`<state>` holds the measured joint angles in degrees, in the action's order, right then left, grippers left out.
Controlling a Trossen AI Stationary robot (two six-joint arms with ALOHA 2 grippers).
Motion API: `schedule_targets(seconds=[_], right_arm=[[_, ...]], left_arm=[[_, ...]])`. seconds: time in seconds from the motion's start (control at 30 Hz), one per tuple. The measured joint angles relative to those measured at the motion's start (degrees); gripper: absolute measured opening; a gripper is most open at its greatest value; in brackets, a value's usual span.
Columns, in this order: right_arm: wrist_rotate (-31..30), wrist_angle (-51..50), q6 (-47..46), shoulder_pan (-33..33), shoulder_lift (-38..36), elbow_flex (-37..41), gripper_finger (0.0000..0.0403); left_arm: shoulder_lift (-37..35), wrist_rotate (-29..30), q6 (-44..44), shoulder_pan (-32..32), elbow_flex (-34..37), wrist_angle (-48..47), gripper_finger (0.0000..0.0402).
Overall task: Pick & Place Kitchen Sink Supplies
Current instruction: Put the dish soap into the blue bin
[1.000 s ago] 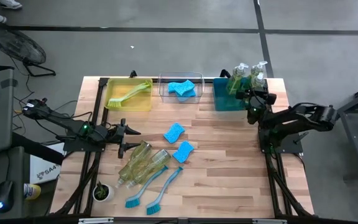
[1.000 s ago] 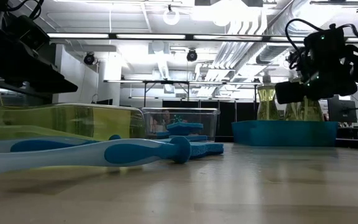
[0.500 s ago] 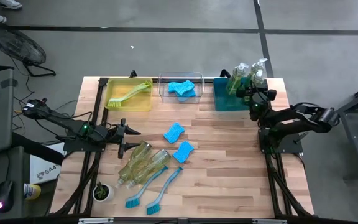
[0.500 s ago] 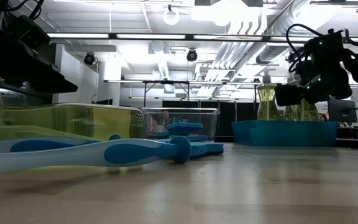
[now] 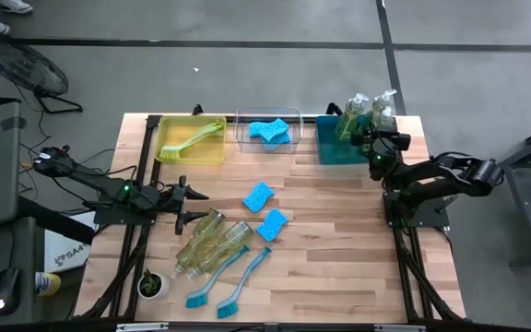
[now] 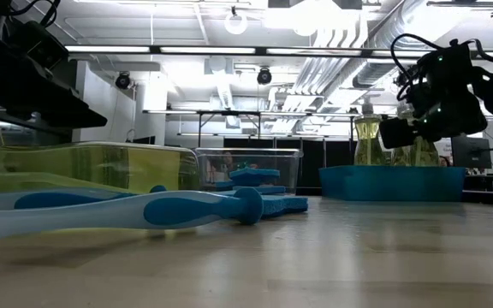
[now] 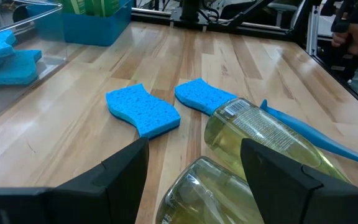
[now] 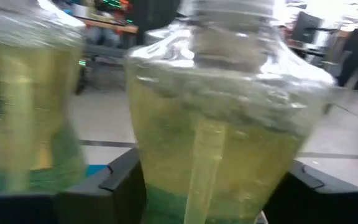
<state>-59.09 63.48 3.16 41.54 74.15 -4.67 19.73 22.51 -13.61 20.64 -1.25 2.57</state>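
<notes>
Filling the right wrist view, a soap bottle point(image 8: 219, 118) hides the teal bin point(image 5: 339, 148).

Two soap bottles point(image 7: 253, 140) lie on the table directly before the left gripper point(image 5: 192, 206), with two sponges point(image 7: 143, 111) just beyond. One upright bottle point(image 8: 219, 118) stands between the right gripper's point(image 5: 379, 140) jaws, inside the bin point(image 5: 335, 152).

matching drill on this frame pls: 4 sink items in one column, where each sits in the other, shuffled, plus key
Things
1. yellow-green dish brush
2. upright soap bottles
3. two blue dish brushes
4. lying soap bottles

Places
A. teal bin
B. bare table, front, near the potted plant
C. yellow bin
D. bare table, just ahead of the left tool

Pairs: 1-C, 2-A, 3-B, 4-D
</notes>
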Motion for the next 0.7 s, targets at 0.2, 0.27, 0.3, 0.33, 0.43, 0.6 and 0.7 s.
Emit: schedule_targets(seconds=[0.2, 0.27, 0.3, 0.33, 0.43, 0.6, 0.7], right_arm=[[-6.7, -0.7, 0.0, -1.1, 0.0, 0.0, 0.03], [-7.4, -0.6, -0.1, -1.7, 0.0, 0.0, 0.0311], [-7.2, -0.5, -0.3, -2.0, 0.0, 0.0, 0.0315], [-7.1, -0.3, -0.5, -2.4, 0.0, 0.0, 0.0319], [-8.6, -0.3, -0.5, -3.3, 0.0, 0.0, 0.0327], [-10.0, -0.3, -0.6, -4.5, 0.0, 0.0, 0.033], [-11.7, -0.4, -0.7, -6.0, 0.0, 0.0, 0.033]], left_arm=[[0.0, 0.0, 0.0, 0.0, 0.0, 0.0, 0.025], [0.0, 0.0, 0.0, 0.0, 0.0, 0.0, 0.025], [0.0, 0.0, 0.0, 0.0, 0.0, 0.0, 0.025], [0.0, 0.0, 0.0, 0.0, 0.0, 0.0, 0.025], [0.0, 0.0, 0.0, 0.0, 0.0, 0.0, 0.025], [0.0, 0.0, 0.0, 0.0, 0.0, 0.0, 0.025], [0.0, 0.0, 0.0, 0.0, 0.0, 0.0, 0.025]])
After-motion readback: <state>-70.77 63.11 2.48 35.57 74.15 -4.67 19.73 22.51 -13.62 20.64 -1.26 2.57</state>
